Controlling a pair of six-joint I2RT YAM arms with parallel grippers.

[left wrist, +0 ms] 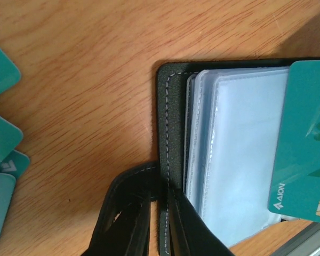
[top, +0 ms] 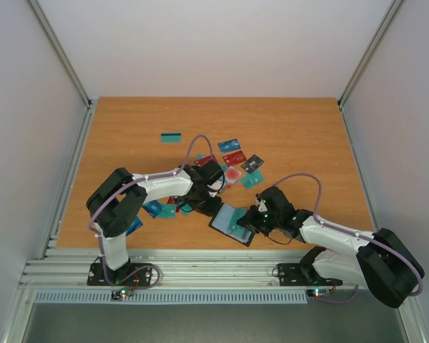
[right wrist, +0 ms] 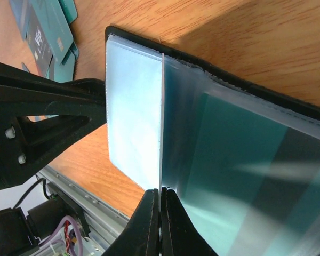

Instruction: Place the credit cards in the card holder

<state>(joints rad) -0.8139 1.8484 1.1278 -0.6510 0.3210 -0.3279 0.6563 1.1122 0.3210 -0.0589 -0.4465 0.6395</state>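
1. Top external: we see the card holder (top: 236,233) lying open on the table (top: 300,136), between the left claw (top: 213,209) and the right claw (top: 244,223) and in contact with both. The loose credit cards (top: 232,146) are scattered beyond and beside the left claw, apart from the right claw. From this height we cannot tell how wide either claw stands
2. Left wrist: the left claw (left wrist: 160,220) is closed to a narrow gap, with one dark finger (left wrist: 125,213) on each side of the stitched black cover of the card holder (left wrist: 168,106), so we read it as clamped on that cover edge. Straight ahead of the claw lie the clear sleeves (left wrist: 240,154). A teal card (left wrist: 304,144) is held over them, off to the right of the claw. More credit cards (left wrist: 0,138) lie on the wood well to its left
3. Right wrist: the right claw (right wrist: 160,224) is pinched tight on a teal credit card, which we see edge-on running straight away from the fingertips. To the right of the claw a teal card (right wrist: 234,160) shows through the plastic. To its left is a pale sleeve page, and the left claw (right wrist: 98,101) meets the holder's edge there
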